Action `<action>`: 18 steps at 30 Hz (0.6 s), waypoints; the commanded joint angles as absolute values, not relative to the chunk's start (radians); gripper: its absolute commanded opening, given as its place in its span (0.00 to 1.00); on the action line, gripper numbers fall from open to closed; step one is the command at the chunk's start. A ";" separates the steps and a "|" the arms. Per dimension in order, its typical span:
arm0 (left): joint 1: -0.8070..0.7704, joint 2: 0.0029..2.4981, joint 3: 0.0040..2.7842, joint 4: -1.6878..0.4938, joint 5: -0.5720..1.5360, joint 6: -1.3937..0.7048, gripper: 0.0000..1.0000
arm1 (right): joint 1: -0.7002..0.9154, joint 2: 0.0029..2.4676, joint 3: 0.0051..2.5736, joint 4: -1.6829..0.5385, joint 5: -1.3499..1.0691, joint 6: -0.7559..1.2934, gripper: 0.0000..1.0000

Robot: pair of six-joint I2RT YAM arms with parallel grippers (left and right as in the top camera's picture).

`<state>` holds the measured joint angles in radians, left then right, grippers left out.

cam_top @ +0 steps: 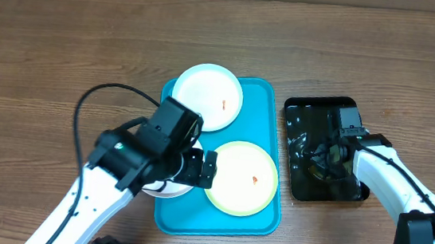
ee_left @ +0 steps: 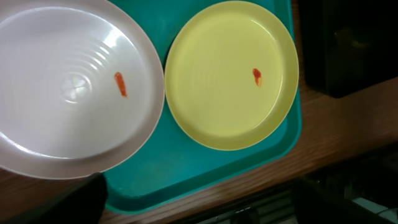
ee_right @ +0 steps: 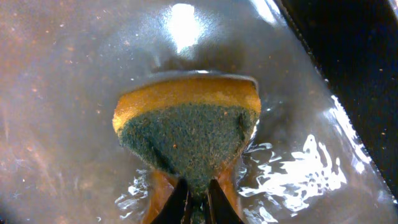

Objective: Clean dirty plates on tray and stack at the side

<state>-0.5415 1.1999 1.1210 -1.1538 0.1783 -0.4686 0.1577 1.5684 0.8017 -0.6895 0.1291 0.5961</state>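
Turquoise tray (cam_top: 265,110) holds the far white plate (cam_top: 204,97), near white plate (ee_left: 74,87) and yellow-green plate (cam_top: 242,178), all speck-marked, none stacked aside, while the right end effector (ee_right: 198,193) pinches a sponge (ee_right: 186,124) in the black tray (cam_top: 315,109) and the left end effector (cam_top: 199,168) hovers, nearly fully open.

Count by kind, overhead view unless noted.

- White plates: two. One at upper centre (cam_top: 204,97), one at the left of the left wrist view (ee_left: 62,93).
- Yellow-green plate (cam_top: 242,178): one, lower centre.
- Orange specks: three, one on each plate.
- Trays: two. Blue tray (cam_top: 265,110) at centre, black tray (cam_top: 306,114) at right.
- Sponge (ee_right: 186,137): one, right wrist view.
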 commanded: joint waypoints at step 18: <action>-0.610 1.586 0.942 -0.900 0.158 -0.663 0.42 | 0.156 1.348 0.966 -0.941 -0.154 0.358 0.04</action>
<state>-0.6075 1.5455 0.9512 -0.9009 0.1822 -0.5518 0.1570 1.3869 0.9367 -0.9386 -0.0921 0.3805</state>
